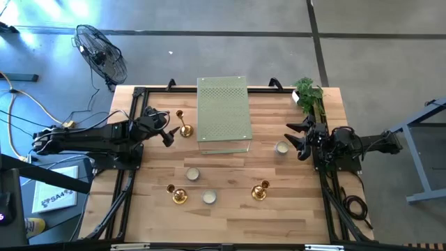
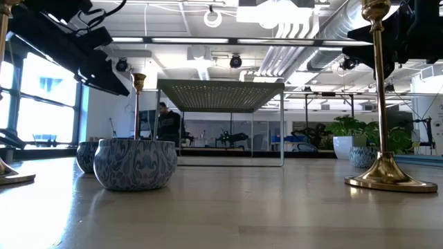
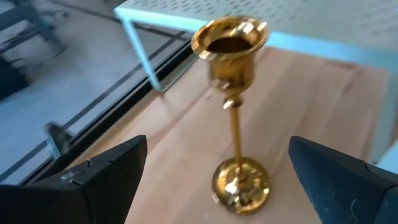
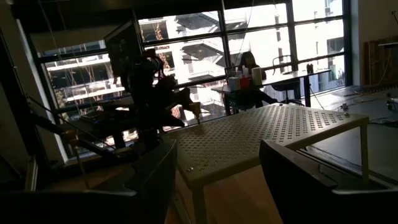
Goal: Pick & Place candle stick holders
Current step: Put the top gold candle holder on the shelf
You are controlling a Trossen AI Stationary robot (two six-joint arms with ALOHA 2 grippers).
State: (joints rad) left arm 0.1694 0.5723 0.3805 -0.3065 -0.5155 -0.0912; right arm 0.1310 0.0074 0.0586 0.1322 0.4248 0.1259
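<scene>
Approaching the gold holder (image 3: pixel 233 112) standing on the bench (image 1: pixel 230 209) beside the green slab (image 1: pixel 223 115), we are keeping the wide-open left tool (image 1: pixel 167 129) centred on its slim stem before closing gently.

Open-plan lab: exposed ceiling ducts (image 2: pixel 332 28), glass partitions (image 2: pixel 228 135)

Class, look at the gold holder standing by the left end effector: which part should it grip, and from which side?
Grip the slim stem of the gold holder, between cup and base, coming level from the left end effector's side. It stands upright, and the open fingers are lined up just short of it.
</scene>
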